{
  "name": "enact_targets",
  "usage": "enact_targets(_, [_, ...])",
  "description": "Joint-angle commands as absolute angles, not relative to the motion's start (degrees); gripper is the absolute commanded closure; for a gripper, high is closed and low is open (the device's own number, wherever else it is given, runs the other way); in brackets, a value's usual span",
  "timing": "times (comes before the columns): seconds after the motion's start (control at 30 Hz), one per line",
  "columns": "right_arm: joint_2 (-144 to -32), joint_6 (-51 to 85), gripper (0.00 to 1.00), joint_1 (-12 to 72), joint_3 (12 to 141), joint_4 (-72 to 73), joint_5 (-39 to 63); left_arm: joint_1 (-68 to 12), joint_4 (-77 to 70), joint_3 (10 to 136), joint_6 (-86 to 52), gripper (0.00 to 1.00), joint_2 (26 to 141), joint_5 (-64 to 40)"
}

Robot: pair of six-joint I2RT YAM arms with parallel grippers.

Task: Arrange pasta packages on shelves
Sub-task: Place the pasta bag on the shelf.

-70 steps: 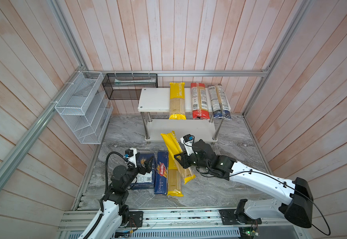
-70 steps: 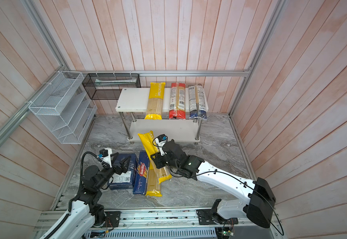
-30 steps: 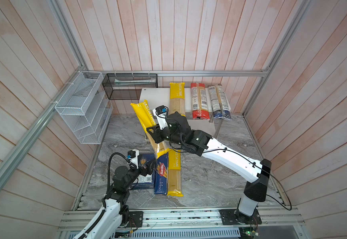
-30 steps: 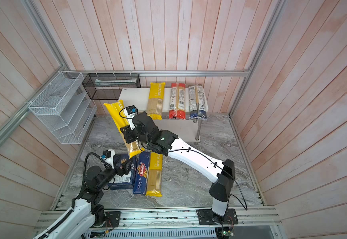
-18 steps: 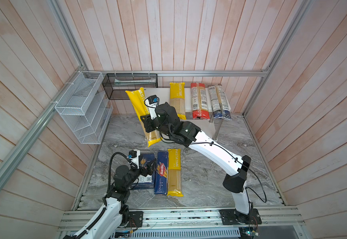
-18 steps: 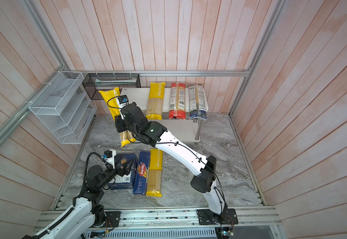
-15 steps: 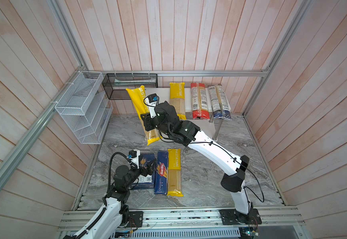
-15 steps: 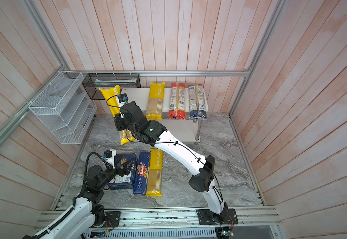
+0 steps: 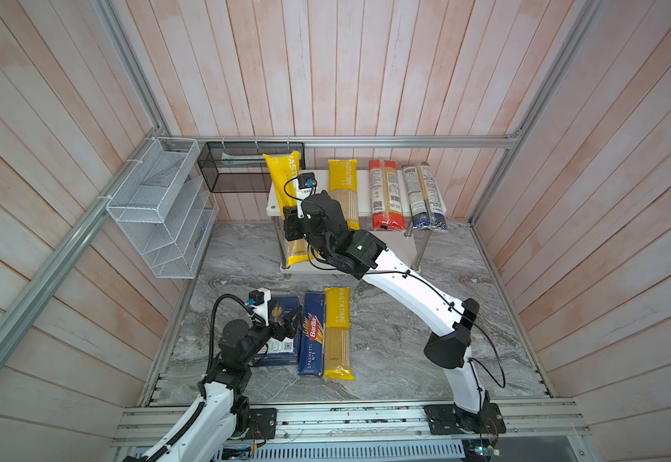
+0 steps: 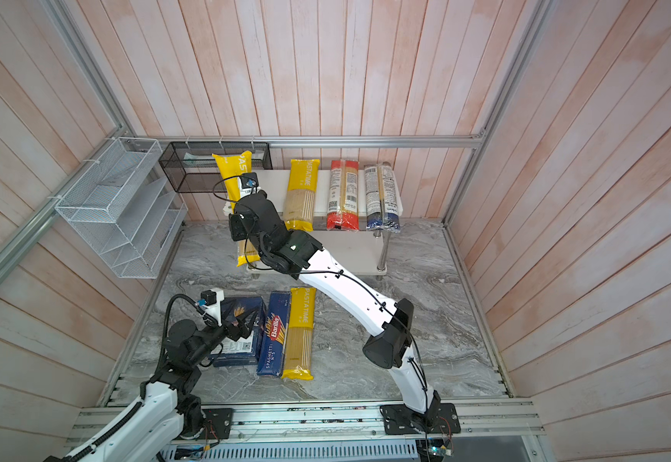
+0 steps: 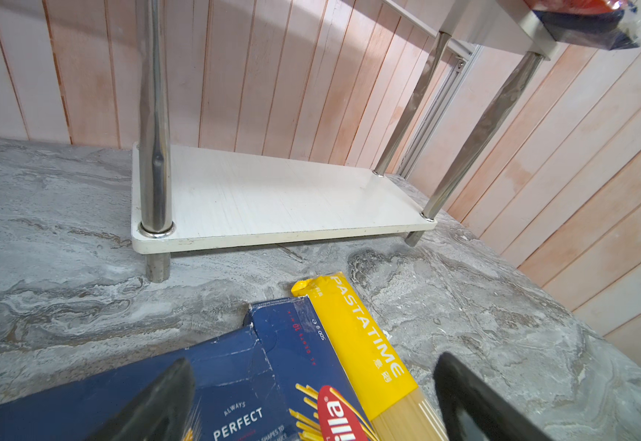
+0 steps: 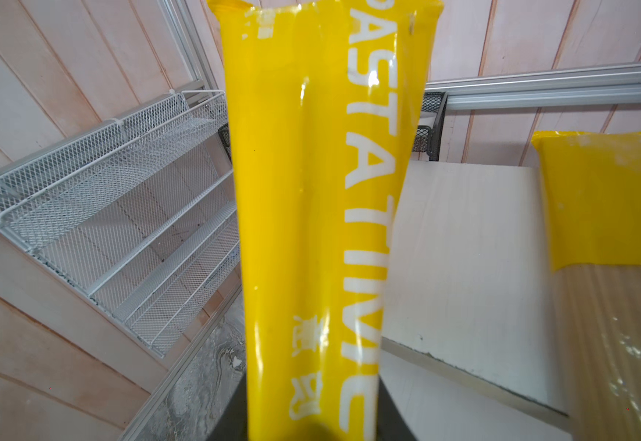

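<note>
The right gripper (image 9: 296,226) is clamping the yellow PASTATIME bag (image 9: 283,176) around its middle, holding it tilted above the frame-left end of the upper shelf (image 12: 464,248), upper centre in both top views. The bag is looking light and stiff along its length, its glossy film probably slippery, so a mid-length hold is suiting it. The left gripper (image 9: 288,322) is hovering open-jawed over the Barilla boxes (image 9: 313,336), lower left.

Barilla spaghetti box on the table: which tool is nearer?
Left. Left tool hovers beside the box; right tool is up at the top shelf, gripping a yellow bag.
</note>
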State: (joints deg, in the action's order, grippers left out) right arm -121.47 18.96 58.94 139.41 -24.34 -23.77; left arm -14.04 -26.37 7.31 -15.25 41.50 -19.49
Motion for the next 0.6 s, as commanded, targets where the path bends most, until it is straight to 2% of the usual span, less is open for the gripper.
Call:
enact_targets(0.0, [-121.7,19.9,1.0,58.2,144.1,-14.3,-25.4,-14.0,-27.4,6.3,-14.8,0.0,41.0,-20.6])
enact_targets(0.27, [-123.7,19.3,1.0,56.2,147.0,-10.9,-24.6,-14.1,-27.3,6.2,-14.9,0.0,40.5,-21.0])
enact_targets(0.57, [-124.3,21.5,1.0,53.6,148.3,-10.1,-19.1,-14.1,-27.3,6.2,-14.8,0.0,40.7,-20.7])
